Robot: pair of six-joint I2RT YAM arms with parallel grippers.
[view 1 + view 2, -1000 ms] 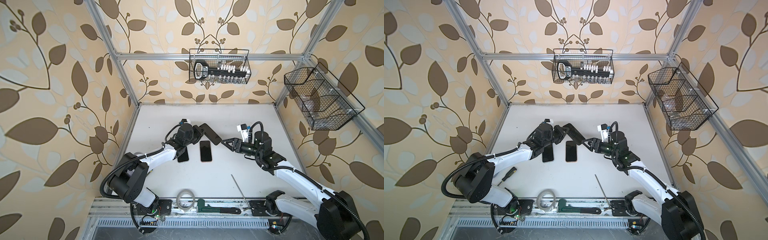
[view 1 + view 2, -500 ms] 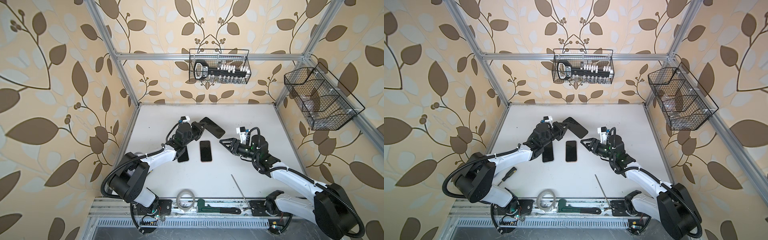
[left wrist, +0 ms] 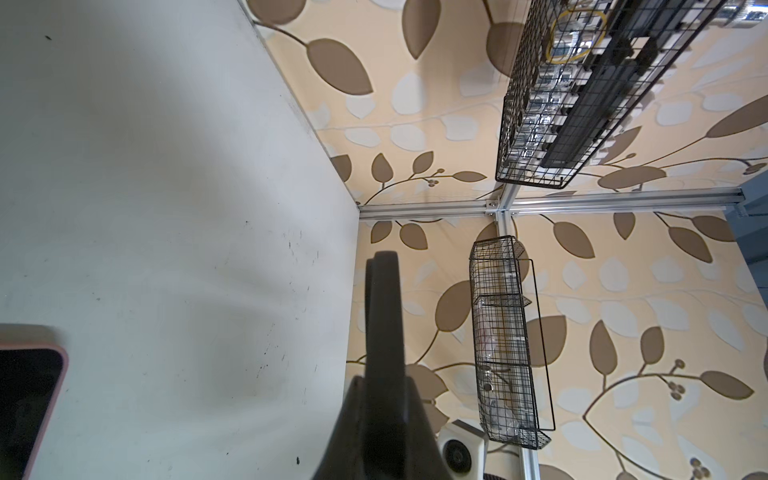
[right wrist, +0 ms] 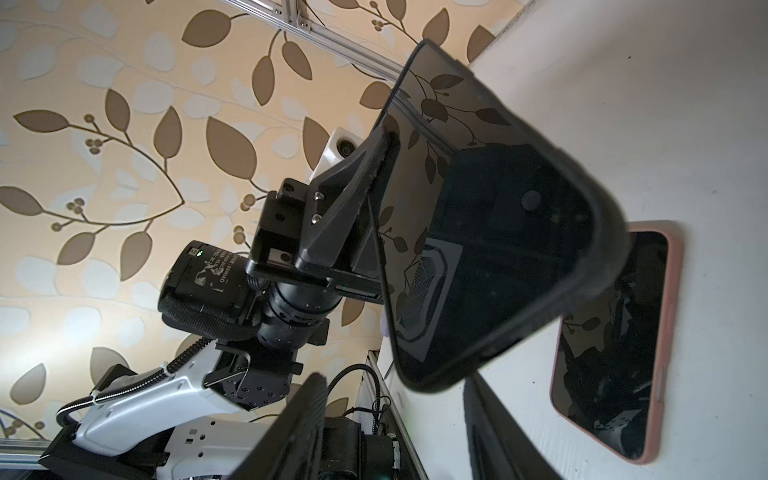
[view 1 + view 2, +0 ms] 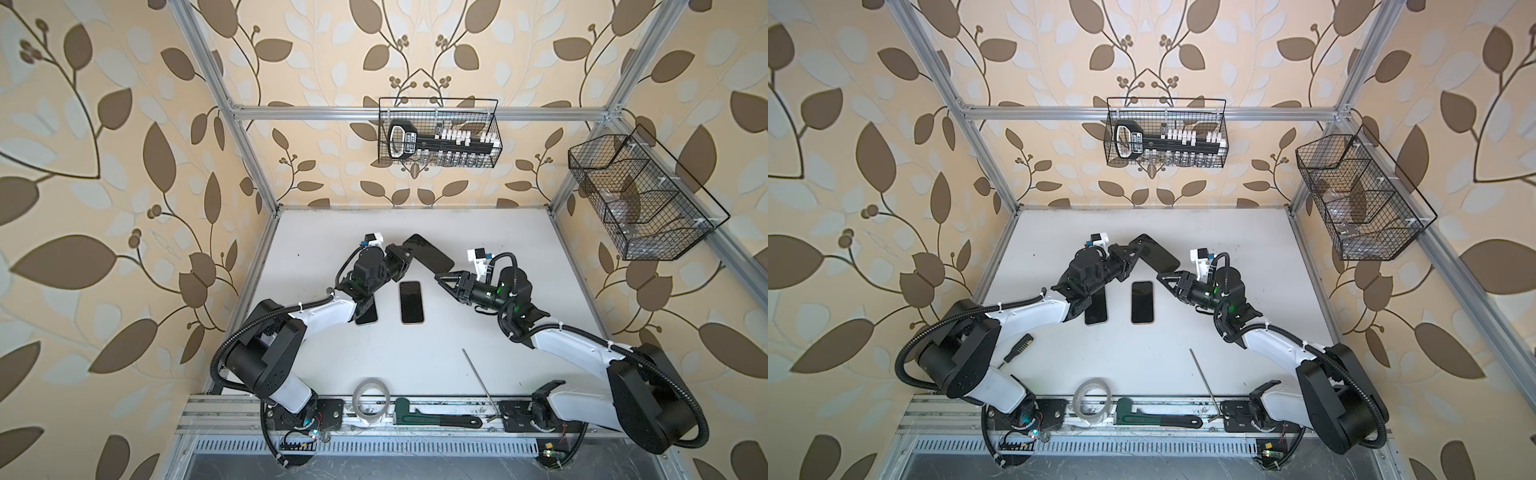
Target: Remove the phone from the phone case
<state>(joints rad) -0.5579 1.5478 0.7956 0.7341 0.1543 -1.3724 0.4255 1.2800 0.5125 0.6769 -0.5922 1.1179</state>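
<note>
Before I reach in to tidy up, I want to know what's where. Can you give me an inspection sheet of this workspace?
Surface: white table, faint specks.
Job's things: black-cased phone held aloft; pink-cased phone lying flat mid-table; dark phone partly under the left arm.
Clutter: tape roll, green wrench, metal rod, screwdriver, all toward the front.
Claws: left claw shut on the black-cased phone; right claw open beside its free end.
Cables: black conduit along both arms; no snag seen.
Surroundings: back-wall basket, side-wall basket, leaf-patterned walls.
</note>
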